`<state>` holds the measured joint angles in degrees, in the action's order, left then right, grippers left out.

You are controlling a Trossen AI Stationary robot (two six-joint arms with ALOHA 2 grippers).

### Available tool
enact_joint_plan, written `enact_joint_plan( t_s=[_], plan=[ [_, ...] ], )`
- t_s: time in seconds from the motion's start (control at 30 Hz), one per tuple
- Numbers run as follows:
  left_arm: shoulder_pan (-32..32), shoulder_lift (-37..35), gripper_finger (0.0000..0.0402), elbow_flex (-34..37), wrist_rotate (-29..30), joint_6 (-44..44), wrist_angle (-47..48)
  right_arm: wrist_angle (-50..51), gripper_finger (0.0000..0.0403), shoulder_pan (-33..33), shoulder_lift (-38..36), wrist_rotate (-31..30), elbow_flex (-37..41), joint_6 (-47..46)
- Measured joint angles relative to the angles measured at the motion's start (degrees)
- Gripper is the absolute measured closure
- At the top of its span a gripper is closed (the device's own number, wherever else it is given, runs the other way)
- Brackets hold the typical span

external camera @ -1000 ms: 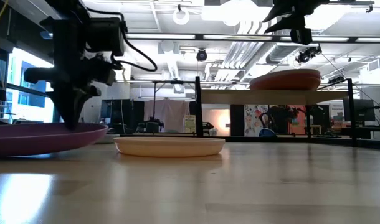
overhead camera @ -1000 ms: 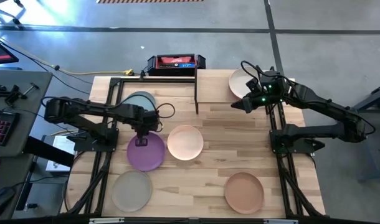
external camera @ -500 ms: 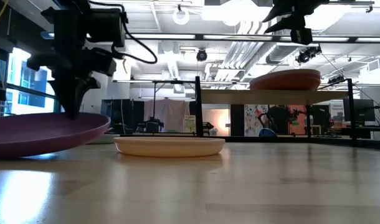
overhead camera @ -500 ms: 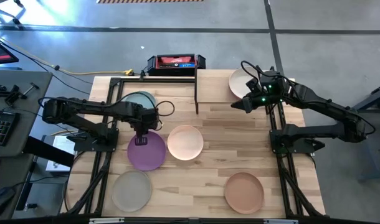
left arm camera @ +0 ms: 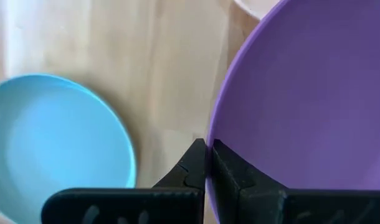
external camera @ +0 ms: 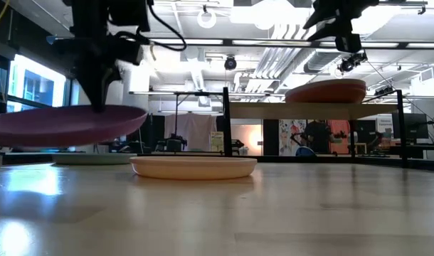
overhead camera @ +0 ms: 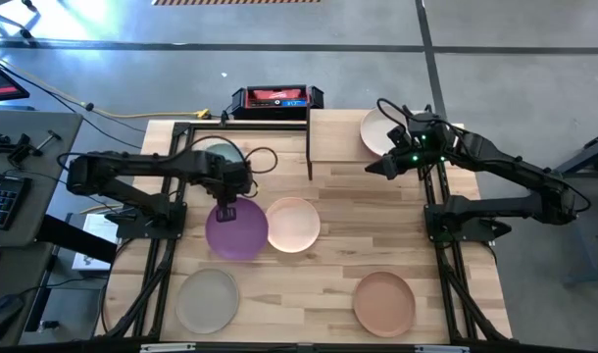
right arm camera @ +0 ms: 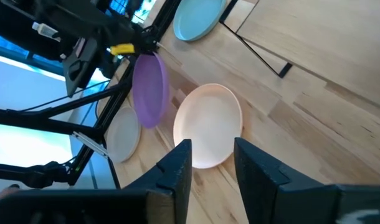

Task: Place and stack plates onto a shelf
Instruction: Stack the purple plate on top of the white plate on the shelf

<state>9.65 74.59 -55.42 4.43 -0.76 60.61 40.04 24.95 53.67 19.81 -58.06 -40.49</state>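
The purple plate (overhead camera: 236,229) is hanging clear of the tabletop (overhead camera: 338,265), roughly level, pinched at its rim by the left gripper (overhead camera: 228,208), whose fingers (left arm camera: 196,171) are clamped tight on the plate's edge. Just beside it on the table is lying the peach plate (overhead camera: 292,225), and on the far side of the left gripper the teal plate (overhead camera: 221,157) is sitting flat on the wood. Nearer the front edge a beige plate (overhead camera: 207,299) is resting on the left and a terracotta plate (overhead camera: 383,301) on the right, well apart from each other. The shelf (overhead camera: 348,135) is standing at the back of the table on its thin black legs, and a small stack of plates (external camera: 325,91) is sitting on its right half, the top one showing cream from above. The right gripper (overhead camera: 389,165) is hovering just beside that stack, above the shelf's front edge, its fingers (right arm camera: 179,165) parted and grasping nothing. Behind the table a black and red box (overhead camera: 276,98) is lying on the floor.
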Motion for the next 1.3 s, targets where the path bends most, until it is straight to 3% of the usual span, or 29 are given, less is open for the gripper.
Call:
enact_joint_plan(
  t_s=[0.23, 0.5, 0.87, 1.3],
  plan=[
    [2.2, 0.0, 0.0401, -6.5, 2.2, 1.4, -0.6, 0.5, 0.0269, 0.0, 0.0, 0.0, 0.0, -0.7],
    [3.9, 0.0, 0.0401, -13.9, 2.5, 3.2, -0.8, -0.4, 0.0269, -0.9, 0.0, -0.1, 0.0, -3.9],
    [3.8, 0.0, 0.0401, -18.3, 2.6, 3.7, -0.9, -17.1, 0.0269, -8.7, 3.7, -0.4, 0.0, -10.7],
    [3.8, 0.0, 0.0401, -18.3, 1.6, 8.4, -0.8, -34.3, 0.0269, -16.2, 13.3, -7.5, 0.0, -10.7]
  ],
)
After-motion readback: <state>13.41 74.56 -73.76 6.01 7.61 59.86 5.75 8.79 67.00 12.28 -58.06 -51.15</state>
